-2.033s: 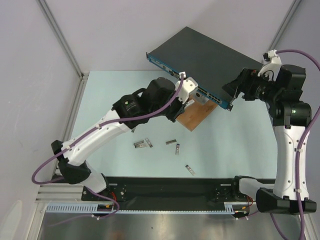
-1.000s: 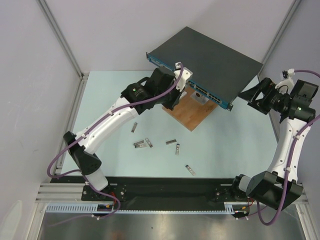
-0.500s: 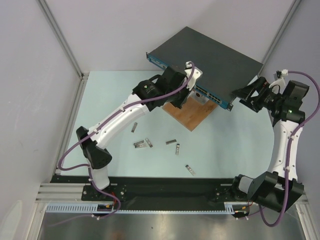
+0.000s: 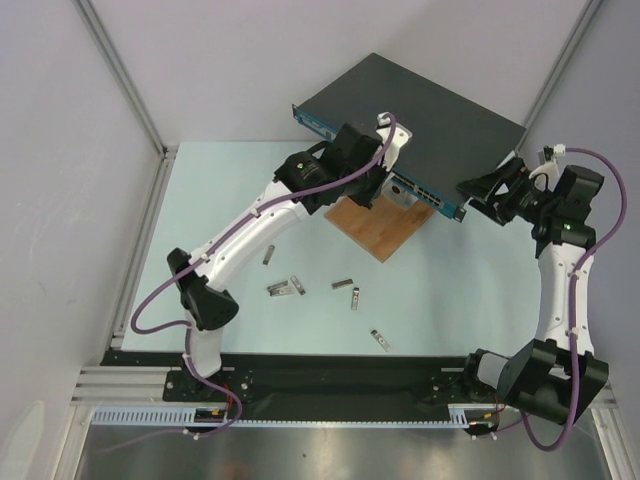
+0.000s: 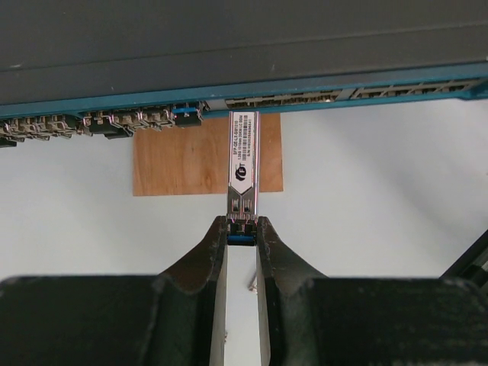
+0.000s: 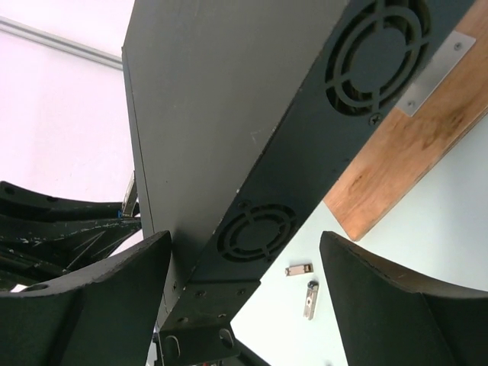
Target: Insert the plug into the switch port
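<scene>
Left pincer [image 5: 242, 229] is pinching the plug [image 5: 242, 183] by its blue tail, its label [image 5: 242, 149] print too small for reading, its tip now meeting the switch [image 5: 244, 38] front after advancing. Right pincer [image 6: 244, 248] is gaping wide around the switch's end, closer than before.

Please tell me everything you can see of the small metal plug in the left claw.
The slim silver metal plug carries a white label and a blue rear end. The left claw pinches that rear end. It points at the dark grey switch box, its tip at the blue socket strip, over the brown wooden board.
</scene>
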{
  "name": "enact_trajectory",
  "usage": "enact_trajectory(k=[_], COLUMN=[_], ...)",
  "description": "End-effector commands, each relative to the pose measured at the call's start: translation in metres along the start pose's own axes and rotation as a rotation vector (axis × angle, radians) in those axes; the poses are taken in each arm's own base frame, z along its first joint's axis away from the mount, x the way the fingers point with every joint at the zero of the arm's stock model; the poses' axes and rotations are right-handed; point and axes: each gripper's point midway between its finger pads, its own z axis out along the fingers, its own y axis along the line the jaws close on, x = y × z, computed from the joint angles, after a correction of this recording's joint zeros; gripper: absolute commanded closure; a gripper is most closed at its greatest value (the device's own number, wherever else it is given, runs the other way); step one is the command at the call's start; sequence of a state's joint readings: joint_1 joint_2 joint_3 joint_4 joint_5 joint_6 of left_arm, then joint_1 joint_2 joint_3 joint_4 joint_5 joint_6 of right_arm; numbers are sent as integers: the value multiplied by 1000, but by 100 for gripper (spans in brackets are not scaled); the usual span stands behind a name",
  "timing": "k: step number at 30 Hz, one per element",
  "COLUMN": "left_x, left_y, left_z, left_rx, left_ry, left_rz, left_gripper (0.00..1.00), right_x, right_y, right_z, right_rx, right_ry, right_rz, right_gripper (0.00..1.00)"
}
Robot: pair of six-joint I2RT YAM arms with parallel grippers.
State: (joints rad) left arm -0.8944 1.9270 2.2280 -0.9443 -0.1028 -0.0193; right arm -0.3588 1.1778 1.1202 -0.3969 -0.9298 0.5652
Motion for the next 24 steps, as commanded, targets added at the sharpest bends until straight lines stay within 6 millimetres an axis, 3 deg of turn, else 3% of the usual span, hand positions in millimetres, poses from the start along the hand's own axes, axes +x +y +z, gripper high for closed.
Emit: enact_trajectory(k=[1,12,24], left_x=[-14,-20,-20], left_y=[2,3,1], left_z=[-7,-2,6], left_rx=[-30,-57,-66], left_ry=[-28,-31,-32], left_rz=[-69,-94,-87], left_gripper=[100,100,100], right_x=[-7,-5,4], right_y=[8,14,17], right_z=[2,6,8], right_rx=[-25,-47,-68], right_ry=[-27,-23,6], right_rz=[-32,-42,-39], right_gripper=[16,31,61])
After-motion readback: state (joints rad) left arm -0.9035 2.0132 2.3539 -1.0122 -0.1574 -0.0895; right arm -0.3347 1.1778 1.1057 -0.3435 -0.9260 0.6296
